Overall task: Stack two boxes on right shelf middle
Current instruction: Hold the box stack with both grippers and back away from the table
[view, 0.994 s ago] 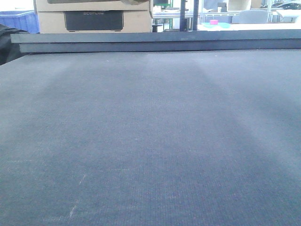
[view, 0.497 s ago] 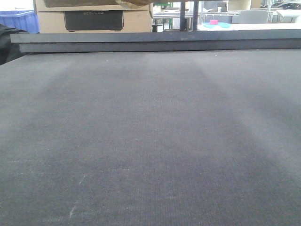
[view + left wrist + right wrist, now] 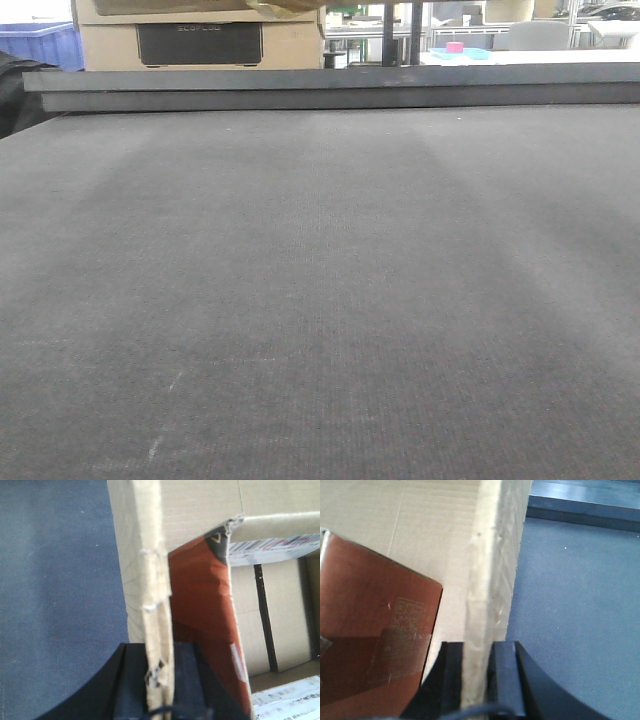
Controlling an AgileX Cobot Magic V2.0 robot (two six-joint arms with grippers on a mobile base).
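Pinching cardboard box (image 3: pixel 200 510) by opposite walls: left gripper (image 3: pixel 159 657), right gripper (image 3: pixel 477 655) clamped on rim; likely light, thin wall may buckle

Dark grey felt tabletop (image 3: pixel 320 300), raised ledge (image 3: pixel 330 88) along its far edge, blue crate (image 3: pixel 40 45) far left, small pink object (image 3: pixel 455 46) beyond

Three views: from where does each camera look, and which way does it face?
Front view: low, looking forward across the grey table; no robot part shows.
Left wrist: behind the left claw, looking along it at the cardboard box wall it pinches.
Right wrist: behind the right claw, likewise pinching a box wall.
Shared: both wrist views show the box with the brown-red item inside.
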